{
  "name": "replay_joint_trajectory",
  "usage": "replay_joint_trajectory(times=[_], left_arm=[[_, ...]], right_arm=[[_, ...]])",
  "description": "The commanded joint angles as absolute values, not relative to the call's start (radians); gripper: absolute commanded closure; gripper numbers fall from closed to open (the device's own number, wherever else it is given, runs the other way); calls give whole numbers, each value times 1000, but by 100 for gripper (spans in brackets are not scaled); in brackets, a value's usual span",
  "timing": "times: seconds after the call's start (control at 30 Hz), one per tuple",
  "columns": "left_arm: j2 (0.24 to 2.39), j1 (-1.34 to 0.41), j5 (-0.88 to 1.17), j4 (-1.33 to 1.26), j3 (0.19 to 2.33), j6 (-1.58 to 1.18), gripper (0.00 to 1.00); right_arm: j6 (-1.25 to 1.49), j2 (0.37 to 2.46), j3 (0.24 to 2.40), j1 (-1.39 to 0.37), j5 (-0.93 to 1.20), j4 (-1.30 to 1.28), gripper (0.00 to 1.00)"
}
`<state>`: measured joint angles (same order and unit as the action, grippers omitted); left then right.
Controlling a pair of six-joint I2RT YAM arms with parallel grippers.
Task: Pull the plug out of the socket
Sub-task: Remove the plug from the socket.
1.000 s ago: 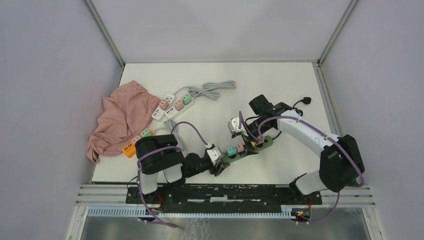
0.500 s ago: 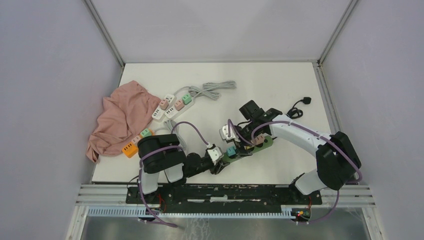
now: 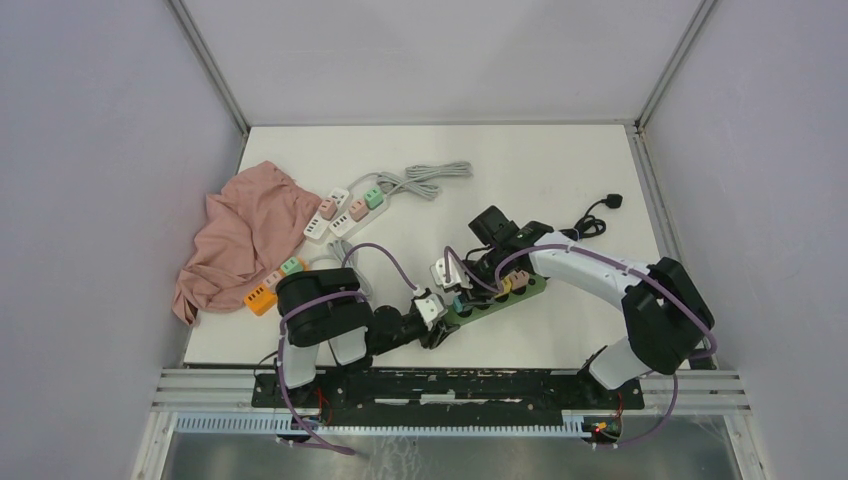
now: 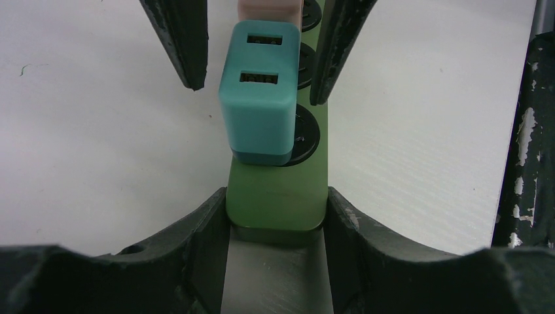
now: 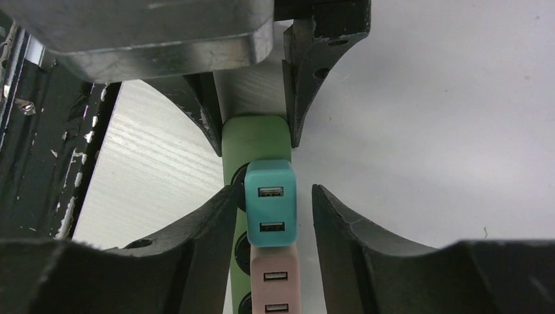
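Note:
A green power strip, the socket (image 3: pixel 510 292), lies near the table's front edge. A teal plug (image 4: pixel 258 111) stands in its end outlet, with a pink plug (image 5: pixel 276 281) right behind it. My left gripper (image 4: pixel 277 199) is shut on the strip's near end (image 4: pixel 278 203), both fingers pressed against its sides. My right gripper (image 5: pixel 273 193) hangs over the teal plug (image 5: pixel 270 203) and straddles it. Its left finger is close against the plug and a gap shows on the other side, so it is open. In the top view the right gripper (image 3: pixel 463 290) meets the left gripper (image 3: pixel 440 330) at the strip's left end.
A white power strip (image 3: pixel 345 210) with several plugs and a grey cord (image 3: pixel 430 178) lies at the back left. A pink cloth (image 3: pixel 245 235) covers the left edge, with an orange-ended strip (image 3: pixel 270 288) beside it. A black cable plug (image 3: pixel 612 201) lies at the right.
My right arm has moved left and down along the strip until its fingers straddle the teal plug, and its jaws have narrowed. The left gripper has tightened on the strip's end.

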<state>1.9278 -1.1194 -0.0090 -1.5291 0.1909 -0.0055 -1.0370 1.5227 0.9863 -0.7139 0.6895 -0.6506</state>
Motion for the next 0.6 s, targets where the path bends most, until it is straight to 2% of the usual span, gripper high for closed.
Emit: replay_joint_trajectory(times=[0.0,0.2,0.33,0.43,0.57], left_arm=[[1939,-1125,12,-1619,194,19,97],[1937,-1125,15,-1618,193,21,97],[1940,-1125,10,-1618,192,21,97],[1944,-1126,0,-1619,189,20,97],[1951,-1126,1,-1619,193,17,97]], right_arm=[[-1039,1540,992,-728,667,-636,50],[-1046,1559,1003,-745,660,-651,63],[-1048,1560,1031,-748,671,-684,86],[-1078,1550,1037,-749,733,-724,99],[-1088,1542,1022,-767,827,-732,100]])
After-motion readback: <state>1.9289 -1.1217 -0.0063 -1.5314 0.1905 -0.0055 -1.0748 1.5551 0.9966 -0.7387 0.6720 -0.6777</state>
